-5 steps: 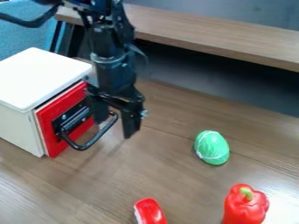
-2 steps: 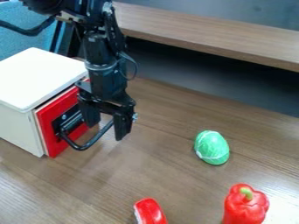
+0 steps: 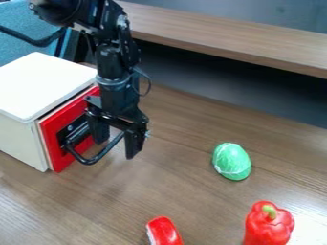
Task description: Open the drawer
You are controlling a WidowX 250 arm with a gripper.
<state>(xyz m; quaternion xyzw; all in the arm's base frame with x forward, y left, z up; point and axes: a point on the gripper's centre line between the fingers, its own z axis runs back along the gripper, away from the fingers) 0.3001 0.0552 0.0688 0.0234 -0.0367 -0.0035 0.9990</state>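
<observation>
Table: wood grain (image 3: 191, 196), raised wooden ledge (image 3: 236, 45) behind, blue chair (image 3: 22, 18) at upper left.
Cabinet: white box (image 3: 48, 83) at left, on the table, turned so its drawer faces your work area and has room to slide out.
Drawer: red front (image 3: 49, 134), at or near closed; a dark gap runs beside it, can't call it opened.
Handle: black loop (image 3: 92, 160), sticks out from the front, your pulling point.
Gripper: black (image 3: 115, 148), hangs over the handle, fingers spread, nothing clenched; you have the bar between them, likely so it can be hooked or pinched. Contact: can't tell.
Next: probably you draw it straight away from the cabinet; too high a hold and you may slip off.
Loose items: green oval (image 3: 232, 161), red pepper (image 3: 269, 224), red piece (image 3: 164, 231), all well apart from the handle; you can ignore them.
</observation>
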